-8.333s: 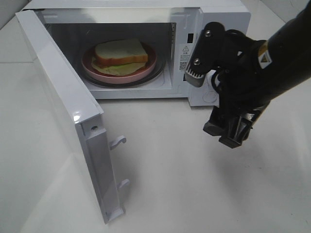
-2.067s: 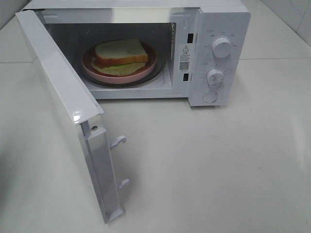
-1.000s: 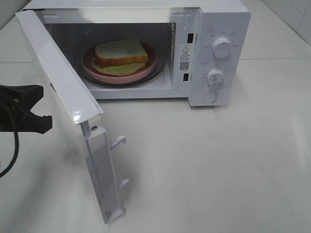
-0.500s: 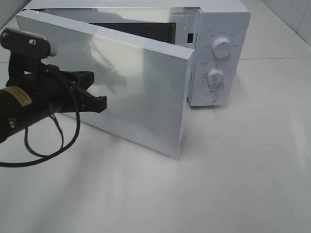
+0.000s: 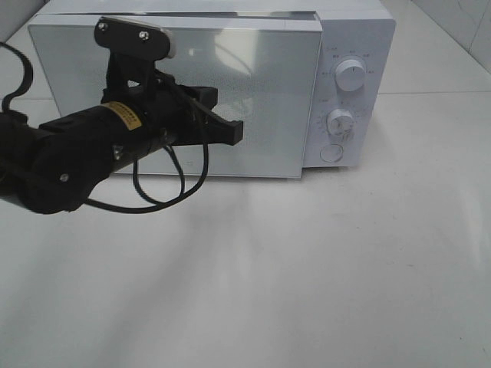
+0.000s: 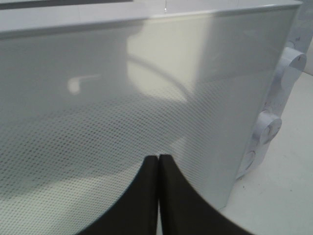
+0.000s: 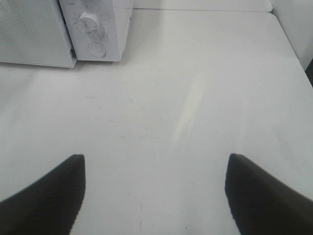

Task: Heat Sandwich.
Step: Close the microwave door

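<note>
Left gripper (image 5: 234,132): fingers pressed together with nothing between them, is pointing tip-first at the microwave (image 5: 349,46) door (image 5: 268,84), touching it or just short of it. Right gripper (image 7: 154,169): fingers spread wide and empty, is hovering over the table (image 7: 195,98). Sandwich: is lying out of sight, the door covering the oven front.

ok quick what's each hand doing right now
left hand: closed, holding nothing, tips at the microwave door
right hand: open, empty, above the table
</note>
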